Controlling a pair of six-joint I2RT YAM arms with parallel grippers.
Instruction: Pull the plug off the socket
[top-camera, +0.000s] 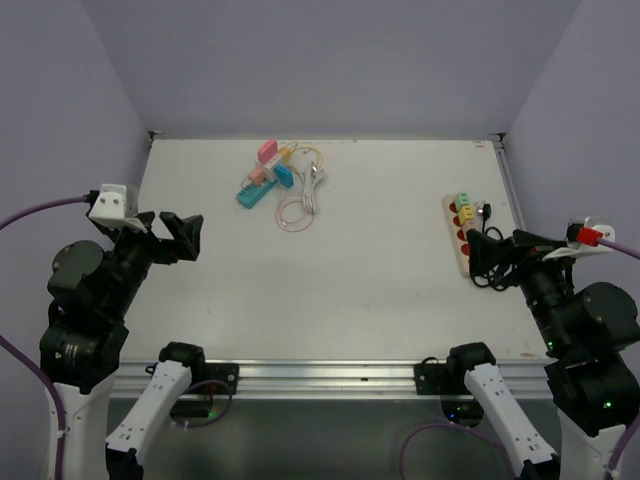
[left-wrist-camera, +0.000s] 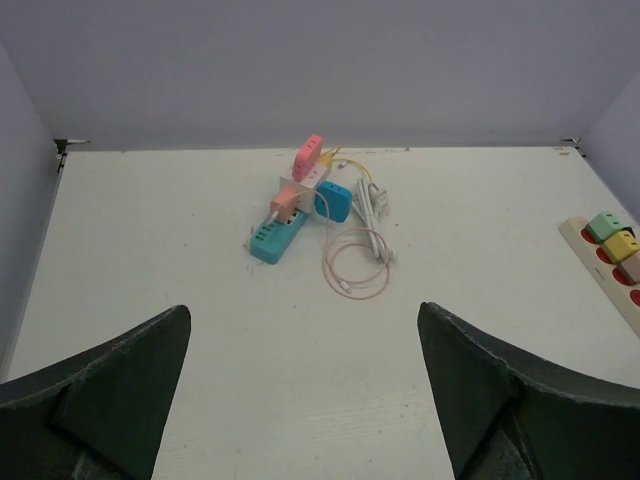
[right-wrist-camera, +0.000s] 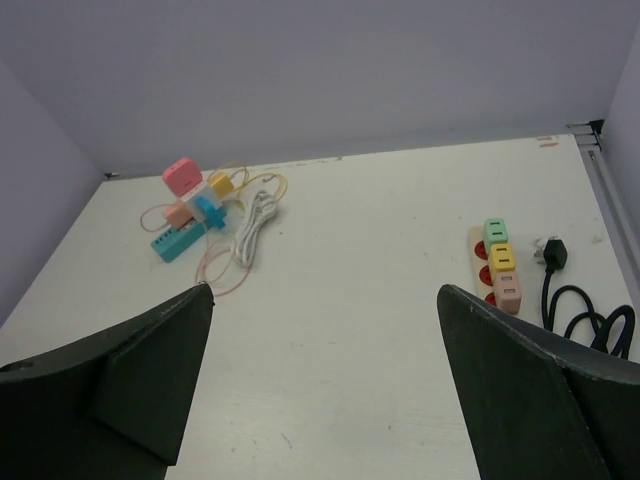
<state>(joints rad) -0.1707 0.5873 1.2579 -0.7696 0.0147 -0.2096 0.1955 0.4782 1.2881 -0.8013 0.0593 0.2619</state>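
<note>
**Both pincers wide, plugs out of reach at the far side**

From the overhead view I have the left pincer (top-camera: 168, 238) hanging above the left edge of the bench (top-camera: 350, 290), jaws spread wide and holding nothing. The right pincer (top-camera: 492, 258) is just as wide and just as empty, poised over the right side, close to the near end of the cream socket strip (top-camera: 450, 215).

The cluster I care about lies at the far middle of the bench, well apart from both arms. Through the left wrist camera I see a teal socket strip (left-wrist-camera: 275, 238) lying at an angle, with an orange plug (left-wrist-camera: 286, 205) seated on it. A pink plug (left-wrist-camera: 311, 152) and a blue plug (left-wrist-camera: 334, 202) crowd against its far end; I cannot tell which socket each one sits in. A bundled white cable (left-wrist-camera: 370, 205) lies just beside them, and a thin cable loop (left-wrist-camera: 355, 272) curls on the bench in front.

On the cream strip, the right wrist camera shows a green adapter (right-wrist-camera: 496, 231), a yellow adapter (right-wrist-camera: 501, 257) and a pale pink adapter (right-wrist-camera: 507, 288) in a row. A black cord (right-wrist-camera: 585, 320) coils to the right of that strip.
</note>
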